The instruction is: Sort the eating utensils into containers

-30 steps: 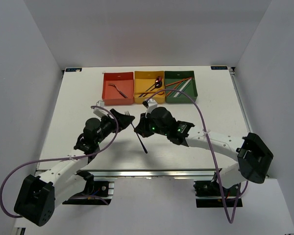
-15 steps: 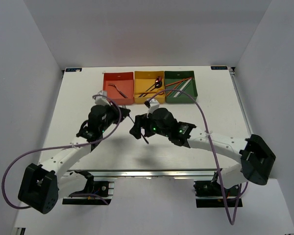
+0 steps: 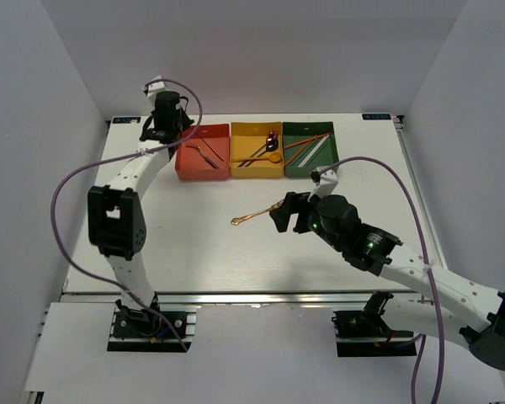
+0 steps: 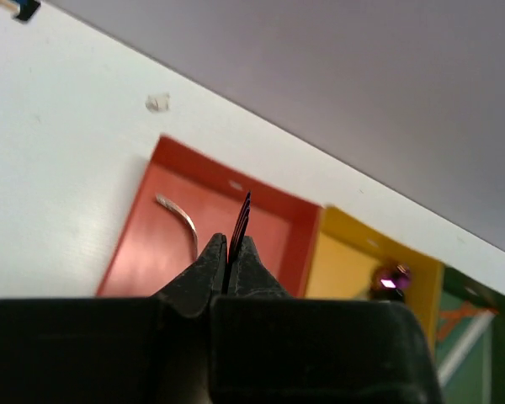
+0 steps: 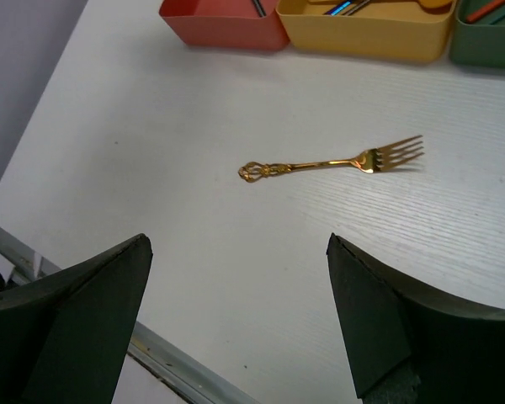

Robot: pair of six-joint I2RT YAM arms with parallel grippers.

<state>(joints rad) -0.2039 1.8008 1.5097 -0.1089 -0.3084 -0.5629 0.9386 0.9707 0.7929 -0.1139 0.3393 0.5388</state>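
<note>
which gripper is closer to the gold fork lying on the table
Right. The right gripper sits open just beside the tines of the gold fork; the left gripper is far off at the red-orange box, shut on a black fork.

Gold fork, red-orange box
</note>
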